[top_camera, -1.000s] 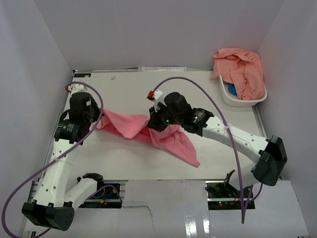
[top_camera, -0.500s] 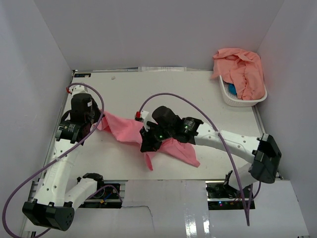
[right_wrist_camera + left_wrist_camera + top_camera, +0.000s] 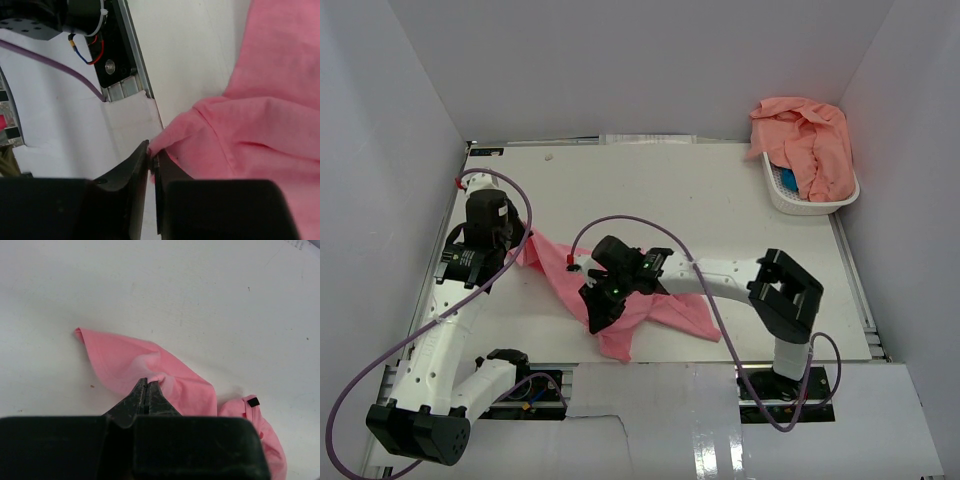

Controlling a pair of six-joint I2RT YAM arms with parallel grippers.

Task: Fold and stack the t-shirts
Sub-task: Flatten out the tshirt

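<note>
Left claw [image 3: 148, 382] is pressed together on a raised pinch of the pink shirt [image 3: 567, 268], at the cloth's left end near the table's left side. Right claw [image 3: 151, 151] sits low over the shirt's near part, close to the table's front edge. Its fingers are only a sliver apart and a folded corner of cloth lies right at their tips. Whether that corner is clamped or merely touching, I cannot tell.

Table [image 3: 720, 190] is white and walled in by pale panels on three sides.

That pink shirt lies crumpled in a band between the two claws, running from the left claw toward the front and right. One flap spreads flat to the right of the right claw. Another corner reaches the front edge beside the metal rail [image 3: 125, 75].

At the far right corner stands the basket [image 3: 790, 200], white and slotted, well apart from both arms. Salmon shirts [image 3: 805, 135] are heaped in it and spill over its rim.

On the pink shirt, seen from the left wrist, a small black tag [image 3: 253, 402] sits at a rumpled fold to the right of the claw.
</note>
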